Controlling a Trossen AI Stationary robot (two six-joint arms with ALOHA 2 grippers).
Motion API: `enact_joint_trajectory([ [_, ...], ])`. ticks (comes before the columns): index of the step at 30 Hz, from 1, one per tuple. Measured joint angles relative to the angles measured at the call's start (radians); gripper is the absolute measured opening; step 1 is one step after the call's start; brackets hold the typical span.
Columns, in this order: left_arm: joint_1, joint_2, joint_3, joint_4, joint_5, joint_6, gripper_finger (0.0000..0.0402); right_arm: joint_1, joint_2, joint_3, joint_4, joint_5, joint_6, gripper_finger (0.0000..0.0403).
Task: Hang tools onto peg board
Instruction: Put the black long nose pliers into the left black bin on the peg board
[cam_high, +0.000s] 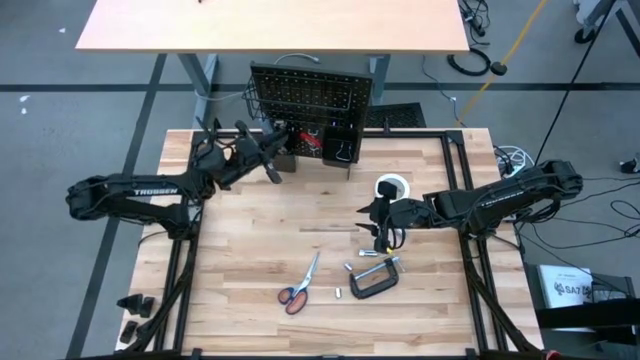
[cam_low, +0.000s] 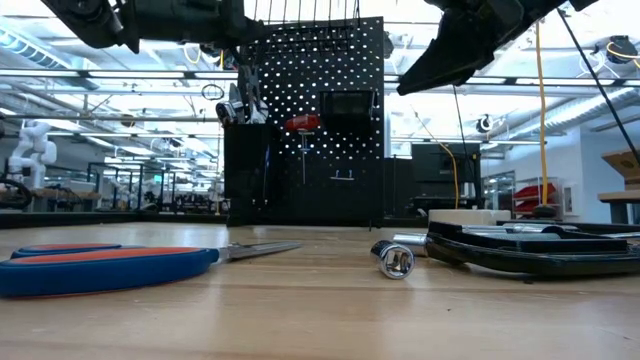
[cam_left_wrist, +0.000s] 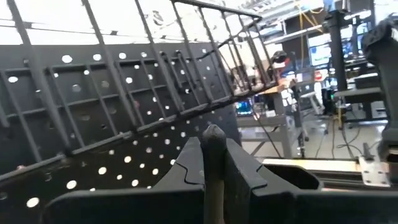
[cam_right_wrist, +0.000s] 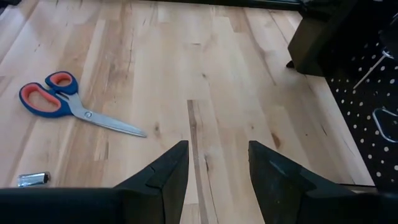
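Observation:
The black peg board (cam_high: 310, 95) stands upright at the table's far edge; a red screwdriver (cam_low: 303, 123) hangs on it. My left gripper (cam_high: 268, 150) is at the board's left part, over the left bin (cam_low: 245, 170), shut on a dark slim tool (cam_left_wrist: 214, 163); which tool it is I cannot tell. My right gripper (cam_high: 376, 215) hovers open and empty above mid table, and shows open in its wrist view (cam_right_wrist: 217, 168). Orange-handled scissors (cam_high: 300, 285), a black C-clamp (cam_high: 375, 280), silver sockets (cam_high: 372, 258) and a white tape roll (cam_high: 393, 187) lie flat on the table. My left gripper pinches a dark slim tool between its two fingers; the tool's rounded end (cam_left_wrist: 214, 132) sticks out past the fingertips toward the board. The tool is lifted clear of the table. The rest of the tool is hidden behind the fingers.
A wire rack (cam_left_wrist: 205, 68) juts from the board's top above my left gripper. Black bins (cam_high: 340, 150) line the board's lower edge. A small silver bit (cam_right_wrist: 31, 179) lies near the scissors. Bare wood lies at the table's left and near left.

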Motion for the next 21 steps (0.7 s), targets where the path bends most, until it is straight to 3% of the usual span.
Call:
enact_joint_trajectory([
  [21, 0.101, 0.143, 0.000, 0.016, 0.074, 0.002, 0.0018, 0.000, 0.000, 0.000, 0.019, -0.001, -0.014, 0.0155],
])
